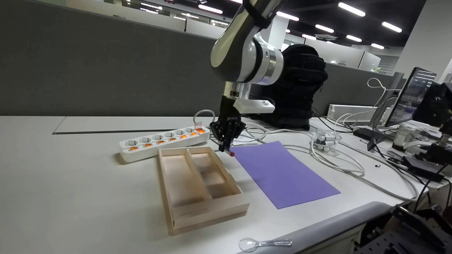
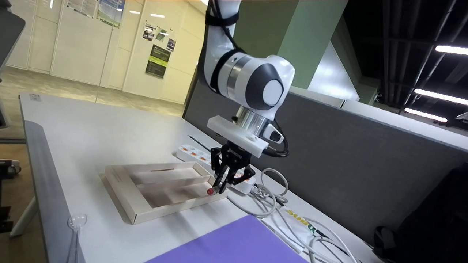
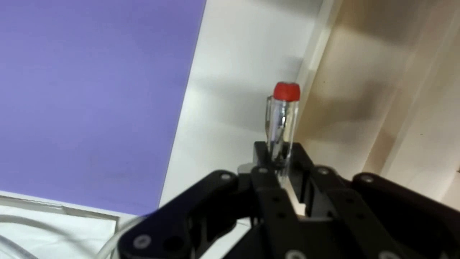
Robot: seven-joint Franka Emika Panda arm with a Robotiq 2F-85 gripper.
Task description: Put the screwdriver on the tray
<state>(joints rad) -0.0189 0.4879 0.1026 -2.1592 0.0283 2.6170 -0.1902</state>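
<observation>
Between the tips of the gripper (image 3: 279,153) sits the screwdriver (image 3: 283,122), clear-bodied with a red end, the claw clamped on it from both sides. Its long axis runs out beyond the tips, red end leading, nearly lengthwise with the tray (image 1: 212,211) but a little skewed to the rim. That rim decides the coming move: the wrist view sets the tool against the white strip of desk (image 3: 248,43) between tray and purple mat (image 3: 97,90), just beside the tray's long wall. My judgement is that the step calls for a shift sideways across that wall, above the nearer compartment (image 1: 211,173), then a lowering. How high the screwdriver hangs over the rim is hard to tell, so a small lift first seems prudent.
</observation>
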